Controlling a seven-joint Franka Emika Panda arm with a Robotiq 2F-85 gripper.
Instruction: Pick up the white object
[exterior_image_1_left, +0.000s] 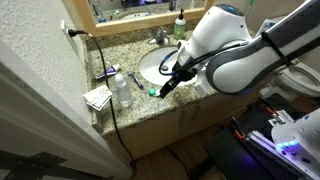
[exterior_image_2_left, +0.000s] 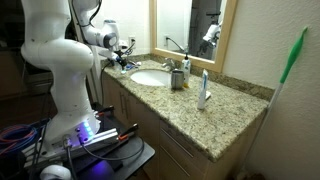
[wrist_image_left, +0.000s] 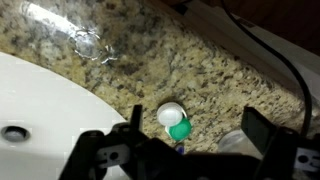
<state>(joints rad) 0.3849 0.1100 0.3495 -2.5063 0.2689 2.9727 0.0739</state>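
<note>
Wrist view, left to right: the white sink (wrist_image_left: 40, 100) fills the left side, with a clear bottle (wrist_image_left: 70, 35) on the granite counter (wrist_image_left: 200, 70) beyond it. The white object (wrist_image_left: 171, 113) sits on the counter just beside the sink rim, a green piece (wrist_image_left: 180, 130) touching it, and a black cable (wrist_image_left: 275, 55) runs along the right. The gripper (wrist_image_left: 183, 150) has its fingers spread wide, one on each side of the white object, holding nothing and not touching it. In an exterior view the bottle is left of the green piece, and the gripper (exterior_image_1_left: 168, 84) is just right of it over the sink edge.
</note>
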